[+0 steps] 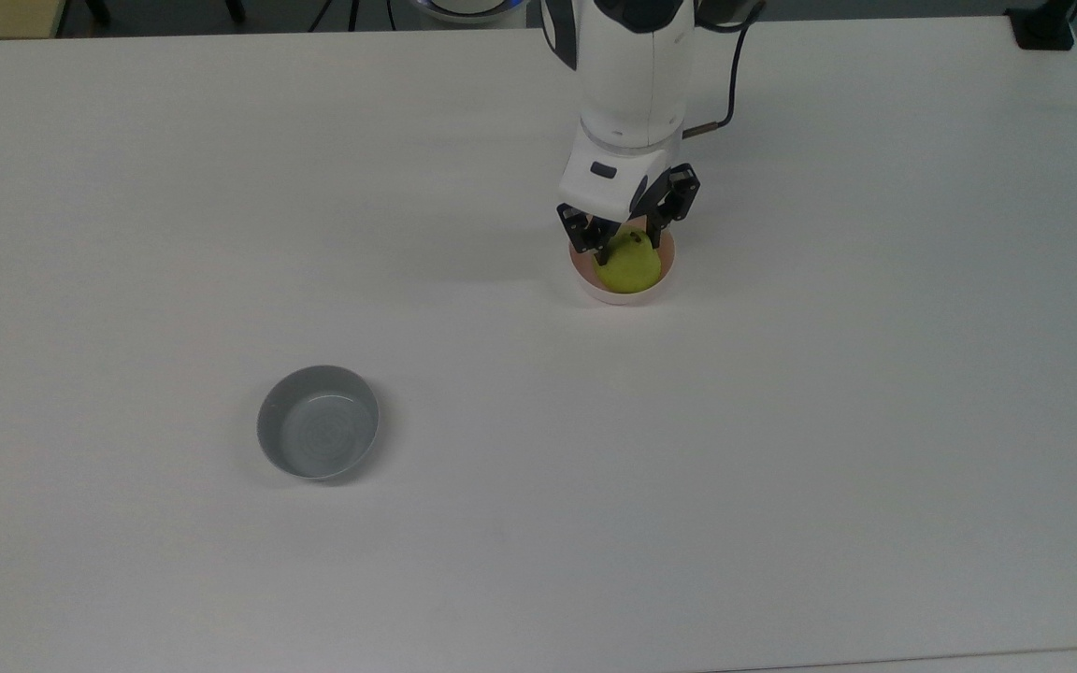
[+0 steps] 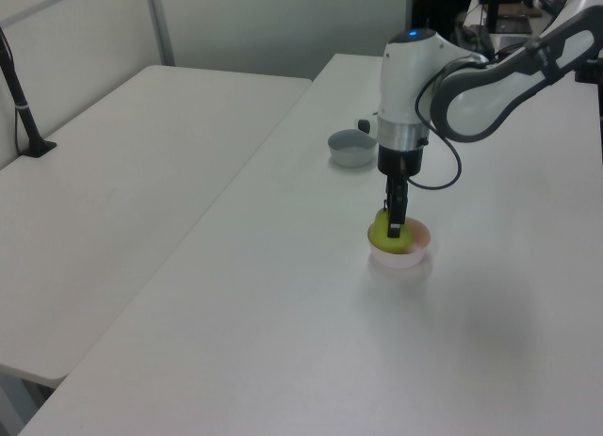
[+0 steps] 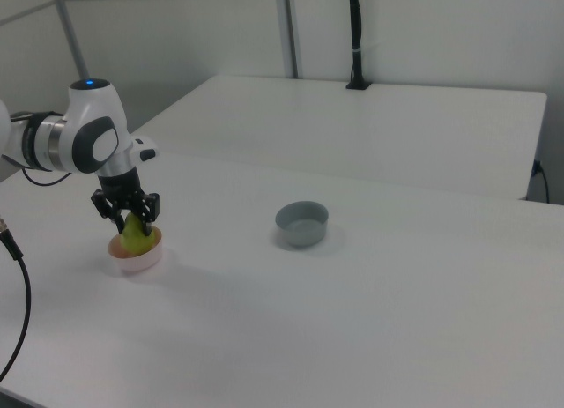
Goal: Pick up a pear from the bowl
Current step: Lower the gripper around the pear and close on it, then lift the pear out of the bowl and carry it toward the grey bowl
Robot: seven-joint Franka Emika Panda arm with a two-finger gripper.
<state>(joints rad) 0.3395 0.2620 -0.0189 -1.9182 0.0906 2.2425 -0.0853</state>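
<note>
Pear's [image 1: 630, 265] far side behind gripper [image 1: 627, 245]; arm cut off above.

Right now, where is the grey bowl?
The grey bowl sits alone on the white table, low on the top view's left, well apart from the pink bowl holding the pear.

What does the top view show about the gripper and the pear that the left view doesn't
The top view alone shows both fingers, one on each side of the pear, and the dark stem end between them. The left view alone shows height: the gripper comes straight down, one finger crossing the pear's front, fruit standing above the pink bowl rim. Both show the gripper at the pear in that bowl, the grey bowl apart on the white table.
</note>
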